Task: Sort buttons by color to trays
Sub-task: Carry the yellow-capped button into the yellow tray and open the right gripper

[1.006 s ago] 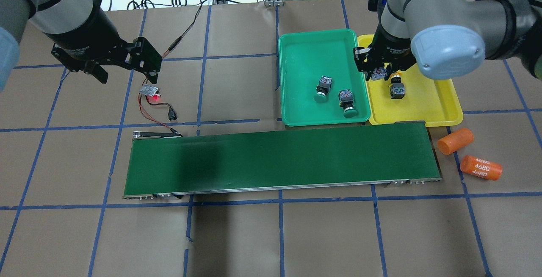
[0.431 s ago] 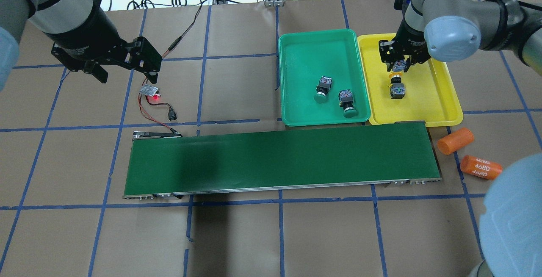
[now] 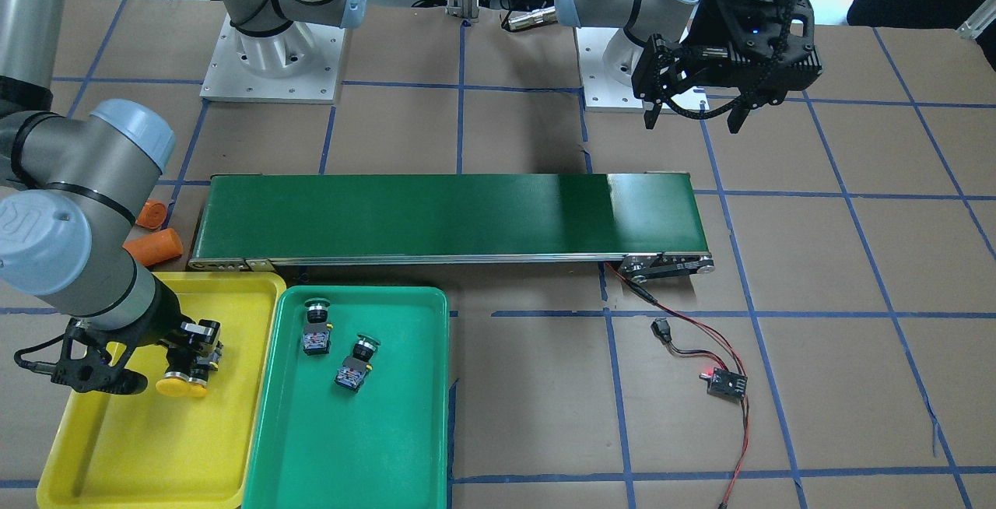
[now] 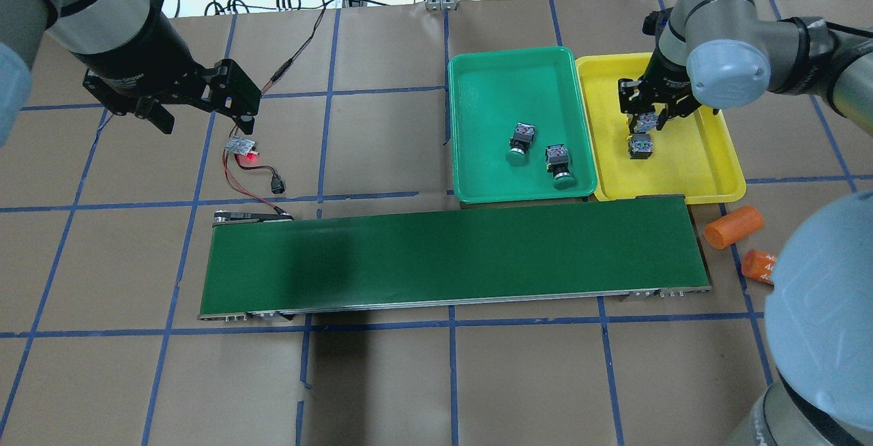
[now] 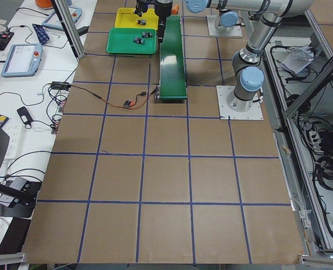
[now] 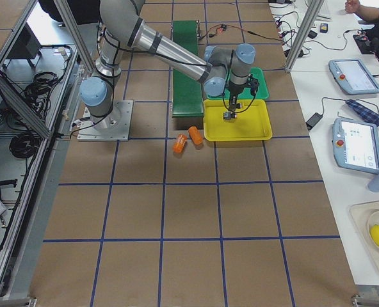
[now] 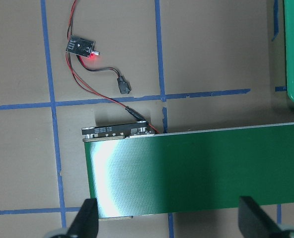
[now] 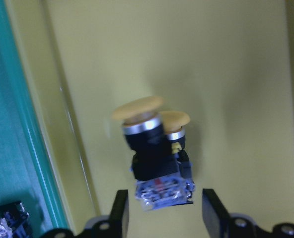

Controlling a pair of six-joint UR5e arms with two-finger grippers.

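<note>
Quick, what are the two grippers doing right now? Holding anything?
Left gripper: open, holding nothing.
Right gripper: looks open, fingers either side of a yellow button with thin gaps, over the yellow tray.

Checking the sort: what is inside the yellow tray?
A free yellow button and a second yellow button between the right pincer's fingers. The pincer hides the tray floor beneath it.

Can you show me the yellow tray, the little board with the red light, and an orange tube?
yellow tray [image 4: 685, 168], overhead view, bare floor of the tray.
little board [image 7: 80, 45], left wrist view, middle of the black board.
orange tube [image 4: 733, 226], overhead view, middle of its side.
</note>
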